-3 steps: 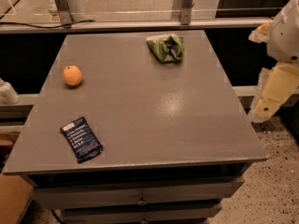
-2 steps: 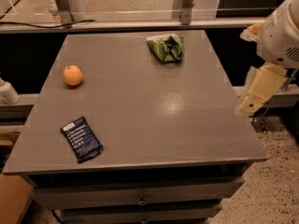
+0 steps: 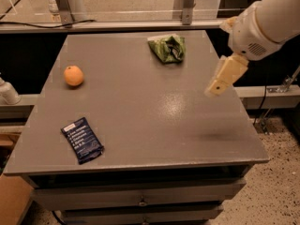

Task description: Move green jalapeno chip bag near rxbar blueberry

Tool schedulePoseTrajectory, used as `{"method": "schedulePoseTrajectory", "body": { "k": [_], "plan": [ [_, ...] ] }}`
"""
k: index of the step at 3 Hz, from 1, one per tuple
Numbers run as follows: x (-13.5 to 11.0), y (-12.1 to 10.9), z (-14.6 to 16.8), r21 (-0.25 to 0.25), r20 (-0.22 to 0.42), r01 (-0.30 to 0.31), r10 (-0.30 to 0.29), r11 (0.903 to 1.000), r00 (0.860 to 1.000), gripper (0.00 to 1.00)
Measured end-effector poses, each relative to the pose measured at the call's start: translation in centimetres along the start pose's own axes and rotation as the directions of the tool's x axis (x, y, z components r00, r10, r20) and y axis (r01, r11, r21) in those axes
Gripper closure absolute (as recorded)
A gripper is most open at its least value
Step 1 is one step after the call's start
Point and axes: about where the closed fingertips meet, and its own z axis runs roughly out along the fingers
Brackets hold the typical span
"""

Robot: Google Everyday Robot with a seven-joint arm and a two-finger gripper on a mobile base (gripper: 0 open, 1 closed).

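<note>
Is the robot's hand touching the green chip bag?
No, the gripper hangs over the right side of the table, apart from the green jalapeno chip bag near the far edge.

The arm (image 3: 272,15) has a smooth, white, rounded shell with a small patch of dotted holes. The gripper (image 3: 218,81), above the table's (image 3: 140,125) right side, is pale cream and blocky.

A robot test lab or workshop is suggested: a plain grey metal cabinet with drawers (image 3: 140,191) is set on a speckled terrazzo floor (image 3: 276,182) and backed by bare metal frame posts (image 3: 63,6). The cream-coloured gripper (image 3: 219,82) is held above the cabinet's right edge.
</note>
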Motion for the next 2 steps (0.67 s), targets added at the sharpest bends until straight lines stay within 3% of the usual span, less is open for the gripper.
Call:
{"method": "schedulePoseTrajectory", "body": {
  "k": [1, 2],
  "plan": [
    [-3.07, -3.31, 4.22, 0.026, 0.04, 0.008, -0.009, 0.9996, 0.999, 0.0],
    [-3.08, -3.31, 4.22, 0.026, 0.04, 0.008, -0.009, 0.9996, 0.999, 0.0]
  ]
}}
